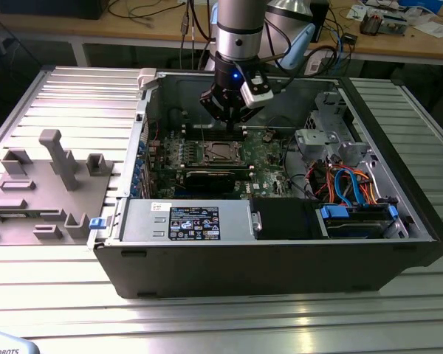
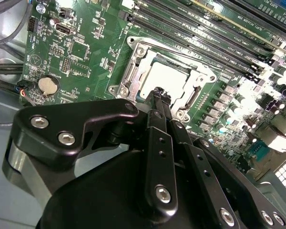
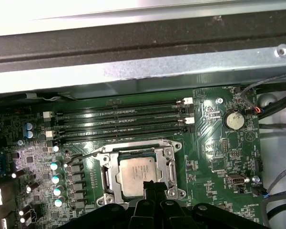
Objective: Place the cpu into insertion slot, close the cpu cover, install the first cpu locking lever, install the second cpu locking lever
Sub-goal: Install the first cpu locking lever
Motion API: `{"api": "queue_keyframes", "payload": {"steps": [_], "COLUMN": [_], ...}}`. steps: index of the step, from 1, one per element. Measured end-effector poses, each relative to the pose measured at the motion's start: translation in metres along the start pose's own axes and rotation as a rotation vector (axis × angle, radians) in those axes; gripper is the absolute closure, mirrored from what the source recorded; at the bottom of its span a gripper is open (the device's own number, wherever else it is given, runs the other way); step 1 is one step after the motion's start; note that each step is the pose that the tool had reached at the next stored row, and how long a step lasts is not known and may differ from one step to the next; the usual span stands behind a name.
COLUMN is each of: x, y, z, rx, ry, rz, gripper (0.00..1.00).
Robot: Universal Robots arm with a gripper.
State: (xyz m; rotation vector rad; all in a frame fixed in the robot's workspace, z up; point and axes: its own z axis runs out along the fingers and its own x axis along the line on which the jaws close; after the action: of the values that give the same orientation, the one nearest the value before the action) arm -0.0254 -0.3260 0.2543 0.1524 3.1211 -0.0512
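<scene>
The computer case (image 1: 280, 251) lies open on a ribbed metal table (image 1: 52, 295), and the arm reaches down into it so that the gripper (image 1: 227, 120) hangs just above the green motherboard (image 1: 269, 151), a little behind the insertion slot (image 1: 219, 151) as the exterior view shows it. In both wrist views the cpu (image 3: 139, 172) (image 2: 168, 78) lies flat in the insertion slot (image 3: 139, 157) (image 2: 164, 76), its silvery top bare and level. The cpu cover (image 3: 168, 164) (image 2: 133, 74) lies down around it as a metal frame, its square window showing the chip. The gripper's two black fingers stand together as a narrow tip with no gap showing between them, and they hold nothing; the tip (image 3: 154, 187) (image 2: 159, 93) stands over the near edge of the chip, but whether it touches the metal cannot be told. In the first wrist view a thin wire lever (image 3: 81, 155) runs along one side of the socket, and whether it is hooked down cannot be made out. Four long black memory slots (image 3: 119, 121) lie in a row just beside the socket, and a round coin battery (image 3: 234, 119) sits well apart on the board. On the table at the exterior view's left stands a grey fixture block (image 1: 48, 184) with upright posts.
</scene>
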Motion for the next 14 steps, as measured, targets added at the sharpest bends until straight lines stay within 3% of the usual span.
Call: {"api": "queue_keyframes", "payload": {"steps": [14], "x": [0.0000], "y": [0.0000], "z": [0.0000], "rx": [-0.0006], "ry": [-0.0011], "rz": [-0.034], "gripper": [0.89]}}
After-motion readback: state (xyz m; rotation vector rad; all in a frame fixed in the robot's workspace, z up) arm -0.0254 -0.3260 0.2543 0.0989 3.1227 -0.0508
